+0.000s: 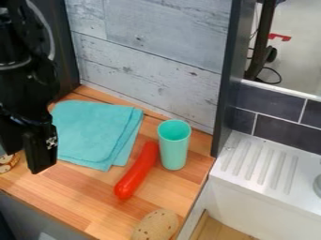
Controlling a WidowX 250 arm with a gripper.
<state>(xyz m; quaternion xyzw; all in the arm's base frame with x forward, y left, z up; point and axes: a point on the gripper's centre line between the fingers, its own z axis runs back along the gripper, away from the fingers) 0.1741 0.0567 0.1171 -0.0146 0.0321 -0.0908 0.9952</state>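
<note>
Teal cloth (97, 131) lies beside the pincer (26, 161), whose opening and hold I cannot tell.

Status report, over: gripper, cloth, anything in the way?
Gripper at picture left, beside the cloth. Turquoise cloth folded flat on the counter. Nothing visible on top; red sausage-shaped item and upright cup to its right.

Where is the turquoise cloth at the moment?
In the camera view, the turquoise cloth lies folded on the left part of the wooden counter, left of the red sausage and mint-green cup.
</note>
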